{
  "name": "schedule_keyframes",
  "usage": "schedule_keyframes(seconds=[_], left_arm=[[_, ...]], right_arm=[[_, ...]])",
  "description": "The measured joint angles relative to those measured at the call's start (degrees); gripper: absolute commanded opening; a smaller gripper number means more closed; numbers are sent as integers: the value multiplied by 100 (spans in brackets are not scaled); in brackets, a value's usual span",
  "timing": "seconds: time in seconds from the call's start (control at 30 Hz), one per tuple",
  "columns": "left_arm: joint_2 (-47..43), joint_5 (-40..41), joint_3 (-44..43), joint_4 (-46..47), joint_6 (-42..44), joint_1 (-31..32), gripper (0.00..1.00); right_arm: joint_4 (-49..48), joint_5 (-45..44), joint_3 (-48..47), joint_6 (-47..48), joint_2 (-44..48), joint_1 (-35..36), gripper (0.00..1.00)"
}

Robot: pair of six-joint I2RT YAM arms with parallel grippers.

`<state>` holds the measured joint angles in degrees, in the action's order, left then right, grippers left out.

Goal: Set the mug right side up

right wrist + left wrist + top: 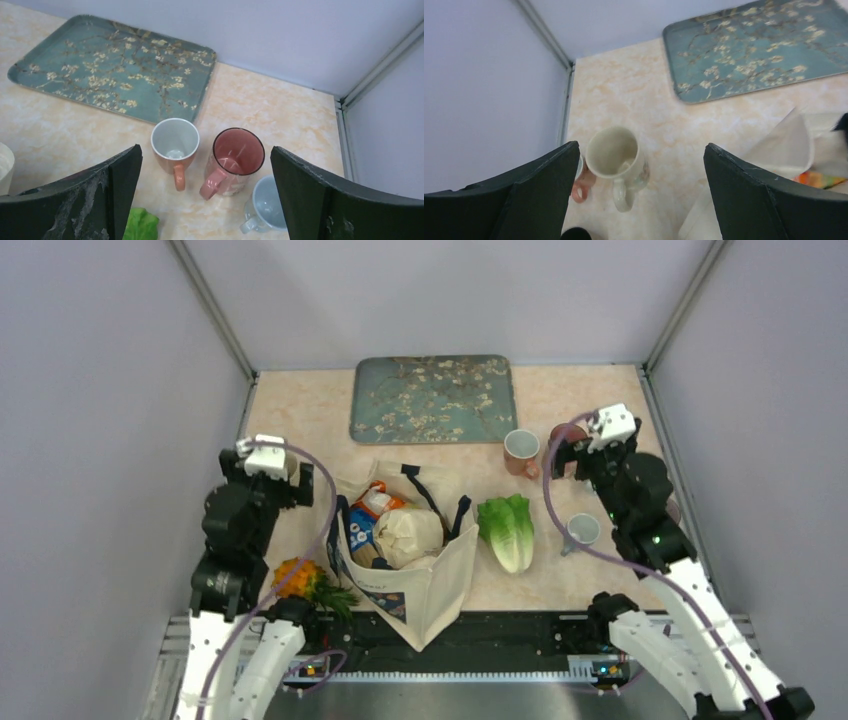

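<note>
A cream mug (616, 156) stands mouth up on the table below my left gripper (640, 150), its handle towards the camera. Part of a pink-handled mug (581, 186) shows behind the left finger. My left gripper (268, 455) is open and empty above them. My right gripper (205, 150) is open and empty above three mugs that stand mouth up: an orange mug (174, 145), a pink mug (234, 160) and a pale blue mug (266, 205). In the top view my right gripper (600, 430) partly hides the pink mug; the orange mug (521, 451) and blue mug (583, 530) show.
A teal flowered tray (432, 398) lies at the back. A canvas bag (415, 560) of groceries stands in the middle, with a lettuce (508, 530) to its right and a pineapple (305, 582) to its left. Grey walls close both sides.
</note>
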<state>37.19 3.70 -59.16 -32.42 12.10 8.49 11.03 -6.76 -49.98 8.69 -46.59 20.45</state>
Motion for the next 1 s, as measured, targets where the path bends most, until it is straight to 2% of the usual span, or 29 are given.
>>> schedule_keyframes(seconds=[0.1, 0.2, 0.3, 0.6, 0.9, 1.0], left_arm=[[-1152, 468, 1661, 1027, -20, 0, 99], [-1808, 737, 2994, 1558, -76, 0, 99], [-2033, 841, 3624, 1661, -238, 0, 99], [-2809, 730, 4030, 1921, -616, 0, 99], [-2730, 654, 4035, 1867, -903, -11, 95], [-2732, 645, 4035, 1823, -1016, -11, 98]], right_arm=[[-658, -188, 1067, -42, 944, -9, 99], [-802, -452, 1856, -125, 1449, -11, 99], [-662, -800, 2345, -332, 1834, -11, 99], [-682, -1749, 3143, -1298, 2973, -11, 99], [-546, -2339, 3462, -1694, 3259, -11, 99], [-540, -2380, 3462, -1735, 3254, -11, 99]])
